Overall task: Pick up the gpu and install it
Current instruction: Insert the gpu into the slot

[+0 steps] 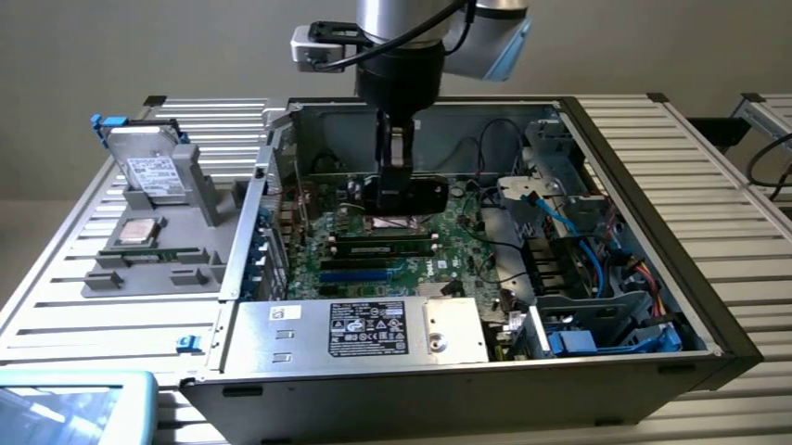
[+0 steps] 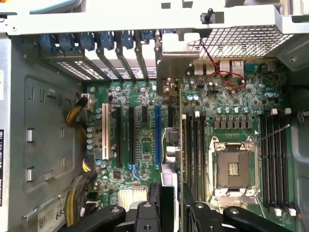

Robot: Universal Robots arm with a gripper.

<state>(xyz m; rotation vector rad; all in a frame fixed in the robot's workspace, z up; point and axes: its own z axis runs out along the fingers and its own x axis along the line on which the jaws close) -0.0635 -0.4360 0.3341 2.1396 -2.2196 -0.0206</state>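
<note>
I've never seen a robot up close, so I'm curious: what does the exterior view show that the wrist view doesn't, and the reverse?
Exterior view: the arm above the open computer case, a silver hard drive standing in a grey tray beside it, and the labelled power supply. Wrist view: a white slot and yellow-and-black cable bundles at the board's edge. Both: the green motherboard, with the tool gripping the gpu above it.

Under the tool (image 1: pixel 399 184) lies a large green motherboard (image 1: pixel 465 246) in an open grey metal case (image 1: pixel 433 399). Toward the exterior view's left, a white-labelled silver hard drive (image 1: pixel 155 171) leans in a grey tray (image 1: pixel 136 273).
</note>
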